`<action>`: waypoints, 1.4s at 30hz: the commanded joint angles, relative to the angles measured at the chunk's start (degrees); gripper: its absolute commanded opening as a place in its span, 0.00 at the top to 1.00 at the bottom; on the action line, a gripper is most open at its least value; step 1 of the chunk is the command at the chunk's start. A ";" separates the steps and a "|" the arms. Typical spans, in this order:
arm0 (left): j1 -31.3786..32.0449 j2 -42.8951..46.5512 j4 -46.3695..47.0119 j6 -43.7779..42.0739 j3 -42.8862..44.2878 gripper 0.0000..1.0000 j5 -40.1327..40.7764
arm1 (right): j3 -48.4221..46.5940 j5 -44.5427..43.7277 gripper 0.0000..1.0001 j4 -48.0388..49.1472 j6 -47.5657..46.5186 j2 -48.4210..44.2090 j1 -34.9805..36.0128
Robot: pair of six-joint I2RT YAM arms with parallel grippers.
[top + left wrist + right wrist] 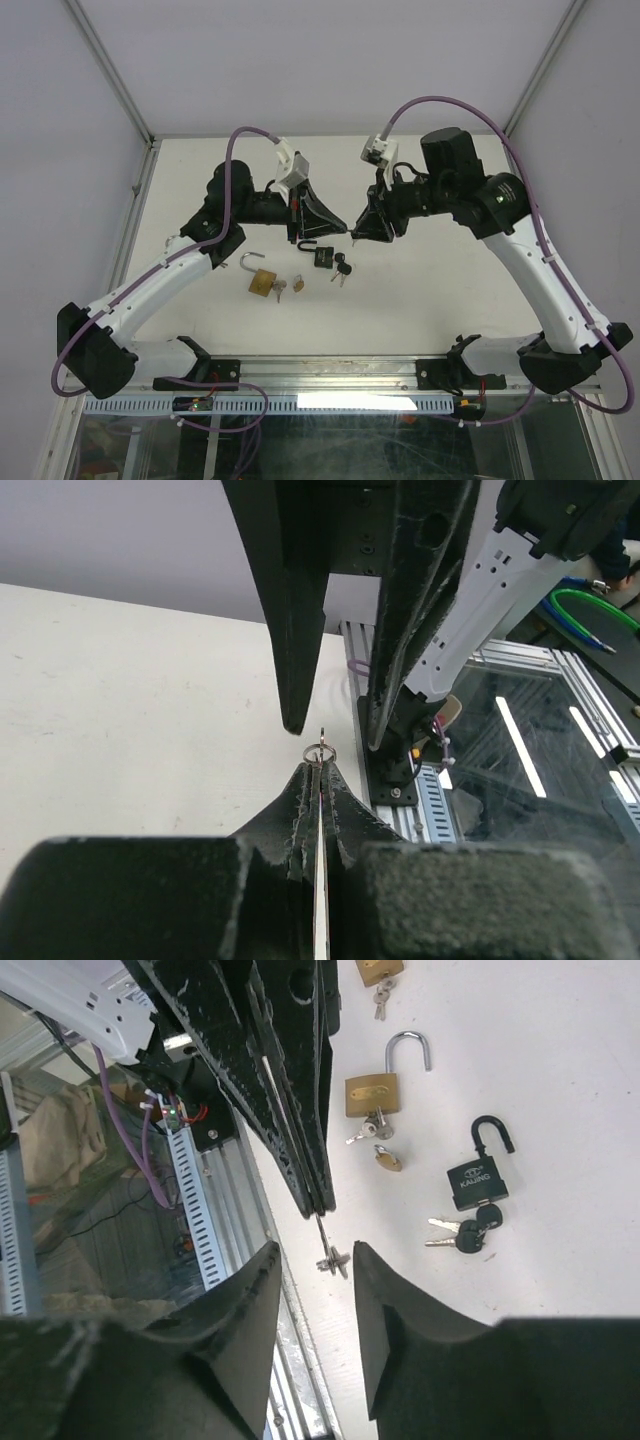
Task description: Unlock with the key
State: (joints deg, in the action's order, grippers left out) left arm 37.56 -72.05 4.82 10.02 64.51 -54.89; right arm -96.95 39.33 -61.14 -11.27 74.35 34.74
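Note:
My left gripper [335, 224] is shut on a thin metal key [322, 1232], held edge-on between its pads in the left wrist view [320, 810], with a small ring [321, 751] sticking out past the tips. My right gripper [315, 1265] is open, and its fingers [385, 1300] stand on either side of the key's free end without touching it. Both grippers meet tip to tip above the table [350, 230]. A black padlock [323, 256] with its shackle open lies just below them, also in the right wrist view [478, 1178].
Black-headed keys [342, 268] lie next to the black padlock. A brass padlock [262, 281] with an open shackle and keys [280, 290] lies to its left. Another brass padlock [380, 968] shows at the right wrist view's top edge. The table's metal front rail [330, 372] runs below.

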 commanded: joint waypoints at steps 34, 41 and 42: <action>0.32 7.23 30.86 23.78 -13.66 1.00 11.34 | 21.56 15.11 0.40 38.73 17.89 -11.71 -6.77; 0.30 6.63 31.04 23.82 -13.40 1.00 10.88 | 21.89 17.24 0.56 39.62 19.11 -12.59 -7.77; 0.32 6.54 31.04 23.88 -13.31 1.00 10.90 | 21.97 17.30 0.58 39.61 19.29 -12.52 -7.77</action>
State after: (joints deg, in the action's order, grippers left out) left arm 37.52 -66.57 32.67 33.50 50.85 -44.77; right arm -72.90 53.60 -23.79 6.87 63.02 27.27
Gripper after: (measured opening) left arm 0.006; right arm 0.459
